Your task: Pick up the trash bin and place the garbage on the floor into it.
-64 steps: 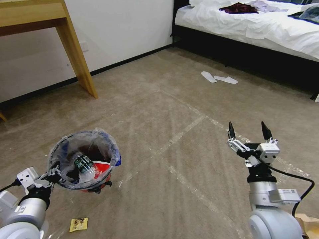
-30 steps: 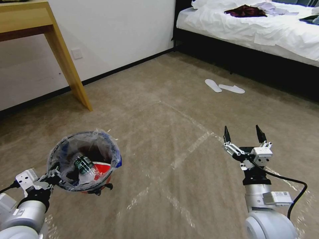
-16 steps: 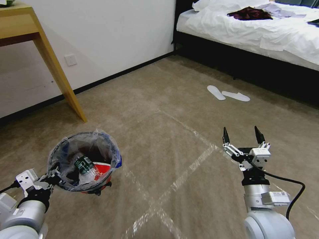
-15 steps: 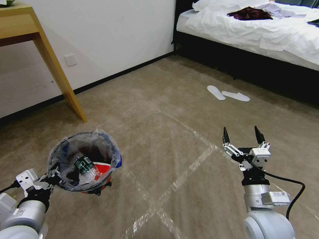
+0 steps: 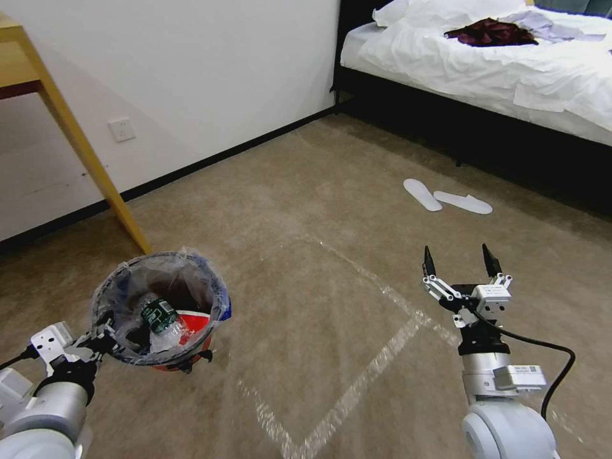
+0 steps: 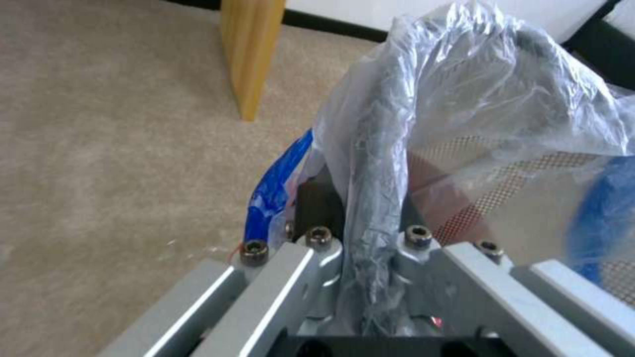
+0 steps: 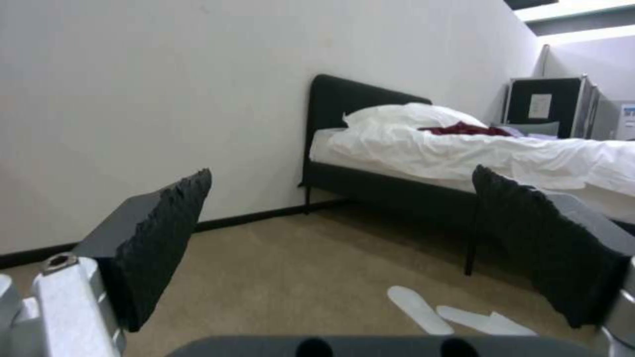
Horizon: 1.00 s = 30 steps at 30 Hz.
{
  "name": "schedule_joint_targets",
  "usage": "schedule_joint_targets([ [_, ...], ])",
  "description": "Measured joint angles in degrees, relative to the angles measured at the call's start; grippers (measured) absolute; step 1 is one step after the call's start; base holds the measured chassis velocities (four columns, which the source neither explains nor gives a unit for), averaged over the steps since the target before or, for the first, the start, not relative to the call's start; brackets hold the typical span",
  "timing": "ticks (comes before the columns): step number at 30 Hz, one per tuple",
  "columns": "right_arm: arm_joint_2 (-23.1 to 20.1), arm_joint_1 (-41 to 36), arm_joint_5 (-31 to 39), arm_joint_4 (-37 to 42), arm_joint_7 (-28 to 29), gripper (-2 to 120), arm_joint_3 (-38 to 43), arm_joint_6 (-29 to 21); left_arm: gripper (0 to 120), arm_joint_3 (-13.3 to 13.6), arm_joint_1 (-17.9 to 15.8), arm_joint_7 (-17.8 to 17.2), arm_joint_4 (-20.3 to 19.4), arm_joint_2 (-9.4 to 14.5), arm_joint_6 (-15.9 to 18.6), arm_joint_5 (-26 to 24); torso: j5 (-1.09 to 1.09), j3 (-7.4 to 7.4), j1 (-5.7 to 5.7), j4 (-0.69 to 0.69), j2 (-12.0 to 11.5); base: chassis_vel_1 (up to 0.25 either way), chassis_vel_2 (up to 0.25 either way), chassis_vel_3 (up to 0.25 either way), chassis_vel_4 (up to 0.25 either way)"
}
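Left gripper (image 5: 102, 328) pinching rim of light, bag-lined round red-orange trash bin (image 5: 159, 307); right gripper (image 5: 460, 268) waiting, wide open, empty.

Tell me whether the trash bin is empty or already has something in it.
Not empty. The trash bin, held by its rim in the left gripper, holds a green-labelled plastic bottle and something red inside its clear liner.

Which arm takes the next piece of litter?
Right. The right gripper is open and empty above the floor; the left gripper is shut on the rim of the trash bin, holding it up.
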Motion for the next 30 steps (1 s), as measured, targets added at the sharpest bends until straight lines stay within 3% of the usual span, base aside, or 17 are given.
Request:
schedule_joint_targets([
  [30, -0.1, 0.5, -0.2, -1.3, -0.1, 100, -0.4, 0.8, 2, 0.2, -0.4, -0.1, 0.4, -0.4, 0.1, -0.1, 0.01, -0.01, 0.01, 0.0, 0.0, -0.225, 0.226, 0.222, -0.224],
])
